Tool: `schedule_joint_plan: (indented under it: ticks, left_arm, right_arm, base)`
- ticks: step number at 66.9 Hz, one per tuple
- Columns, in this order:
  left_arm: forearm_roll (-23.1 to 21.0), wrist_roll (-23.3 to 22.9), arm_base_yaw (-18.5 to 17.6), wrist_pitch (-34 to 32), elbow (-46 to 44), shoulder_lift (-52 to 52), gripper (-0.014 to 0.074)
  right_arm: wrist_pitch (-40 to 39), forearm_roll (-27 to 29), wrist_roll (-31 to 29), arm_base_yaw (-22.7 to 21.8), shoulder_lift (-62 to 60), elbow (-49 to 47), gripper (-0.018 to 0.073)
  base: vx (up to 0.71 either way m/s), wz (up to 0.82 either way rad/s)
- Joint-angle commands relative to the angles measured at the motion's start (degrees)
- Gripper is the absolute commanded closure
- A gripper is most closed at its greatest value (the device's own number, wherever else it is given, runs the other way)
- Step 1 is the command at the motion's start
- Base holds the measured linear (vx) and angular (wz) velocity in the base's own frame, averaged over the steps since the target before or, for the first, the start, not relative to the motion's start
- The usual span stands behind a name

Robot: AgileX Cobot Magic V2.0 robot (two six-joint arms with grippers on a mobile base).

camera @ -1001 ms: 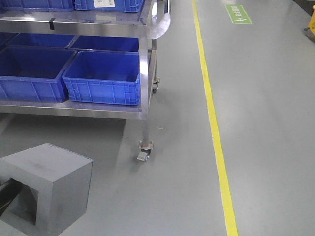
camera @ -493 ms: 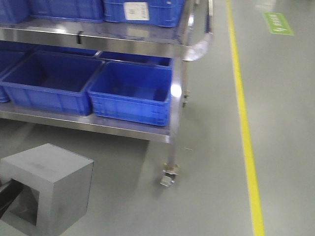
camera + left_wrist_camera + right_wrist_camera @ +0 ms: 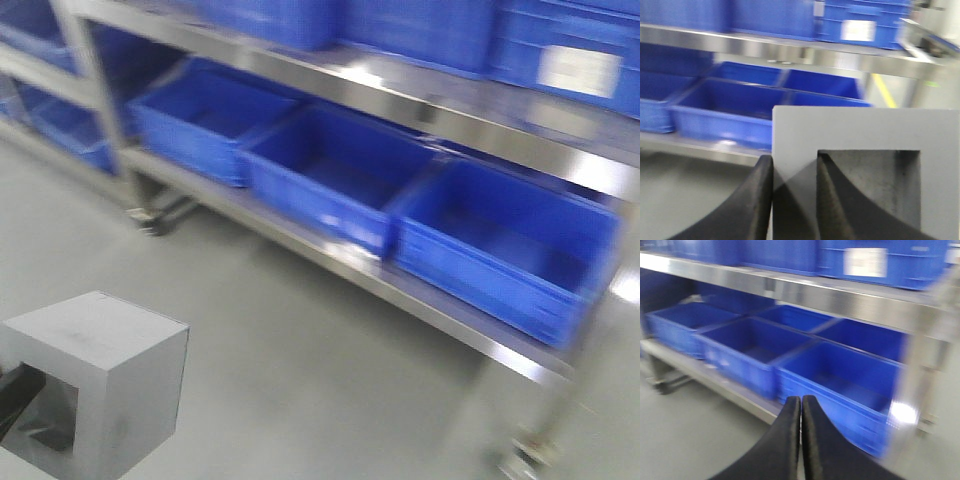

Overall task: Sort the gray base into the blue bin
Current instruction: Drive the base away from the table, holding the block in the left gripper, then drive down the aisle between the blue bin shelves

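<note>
The gray base (image 3: 100, 370) hangs at the lower left of the front view, its square recess facing left; it fills the right half of the left wrist view (image 3: 865, 130). My left gripper (image 3: 795, 162) is shut on one wall of the base, with one finger outside and one inside the recess. A dark finger (image 3: 15, 395) shows in the recess. Open blue bins stand in a row on the rack's lower shelf: one blue bin (image 3: 510, 240) at the right, another (image 3: 340, 170) beside it. My right gripper (image 3: 801, 399) is shut and holds nothing, pointing at a blue bin (image 3: 840, 380).
A steel rack (image 3: 330, 255) runs across the view on castors (image 3: 150, 222). Its upper shelf (image 3: 840, 297) carries more blue crates, one with a white label (image 3: 575, 70). Gray floor lies between me and the rack. A yellow floor line (image 3: 883, 90) shows past the rack's end.
The whole view has swung: the rack, earlier at the upper left with the yellow line at the right, now stretches across the front view and looks nearer. The base stays held.
</note>
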Motion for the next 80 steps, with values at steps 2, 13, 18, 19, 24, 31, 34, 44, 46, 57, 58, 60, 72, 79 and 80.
schedule_joint_plan:
  ticks: [2,13,18,19,24,31,34,44,46,57,58,60,72,79,80]
  left_arm:
    - [-0.3,-0.6,-0.3,-6.2,-1.8,0.3,0.0603]
    - [-0.3,-0.6,-0.3,-6.2,-1.8,0.3,0.0603]
    - [-0.3,-0.6,-0.3,-6.2,-1.8,0.3,0.0603]
    - [-0.3,-0.6,-0.3,-6.2,-1.8,0.3,0.0603]
    - [-0.3,-0.6,-0.3,-6.2,-1.8,0.3,0.0603]
    - [-0.3,-0.6,-0.3,-6.2,-1.8,0.3,0.0603]
    - [-0.3,-0.6,-0.3,-6.2,-1.8,0.3,0.0603]
    - [-0.3,-0.6,-0.3,-6.2,-1.8,0.3,0.0603]
    - [-0.3,-0.6,-0.3,-6.2,-1.8,0.3,0.0603]
    - [-0.3,-0.6,-0.3,-6.2,-1.8,0.3,0.0603]
    - [-0.3,-0.6,-0.3,-6.2,-1.8,0.3,0.0603]
    - [-0.3,-0.6,-0.3,-6.2,-1.8,0.3,0.0603]
    - [-0.3,-0.6,-0.3,-6.2,-1.8,0.3,0.0603]
    - [-0.3,-0.6,-0.3,-6.2,-1.8,0.3,0.0603]
    - [-0.3,-0.6,-0.3,-6.2,-1.8,0.3,0.0603]
  right_arm:
    - [-4.5,-0.5,-0.7,-0.1,-0.4,0.3,0.0564]
    - [-4.5,-0.5,-0.7,-0.1,-0.4,0.3,0.0564]
    - [-4.5,-0.5,-0.7,-0.1,-0.4,0.3,0.0564]
    - [-4.5,-0.5,-0.7,-0.1,-0.4,0.3,0.0564]
    - [-4.5,-0.5,-0.7,-0.1,-0.4,0.3,0.0564]
    - [-4.5,-0.5,-0.7,-0.1,-0.4,0.3,0.0564]
    - [-4.5,-0.5,-0.7,-0.1,-0.4,0.3,0.0564]
    - [-4.5,-0.5,-0.7,-0.1,-0.4,0.3,0.0564]
    - [-4.5,-0.5,-0.7,-0.1,-0.4,0.3,0.0564]
    - [-4.5,-0.5,-0.7,-0.1,-0.4,0.3,0.0564]
    - [-4.5,-0.5,-0.7,-0.1,-0.4,0.3,0.0564]
    - [-4.5,-0.5,-0.7,-0.1,-0.4,0.3,0.0564]
    - [-4.5,-0.5,-0.7,-0.1,-0.4,0.3,0.0564]
    - [-4.5,-0.5,-0.7,-0.1,-0.4,0.3,0.0564]
    - [-4.5,-0.5,-0.7,-0.1,-0.4,0.3,0.0564]
  base:
    - [0.25,0.95]
    - [0.24,0.88]
    - [0.23,0.81]
    - [0.24,0.78]
    - [0.24,0.76]
    - [0.24,0.72]
    - [0.25,0.68]
    - [0.25,0.61]
    - [0.26,0.55]
    - [0.27,0.53]
    - [0.29,0.54]
    - [0.30,0.54]
    - [0.32,0.53]
    - [0.35,0.50]
    - [0.36,0.47]
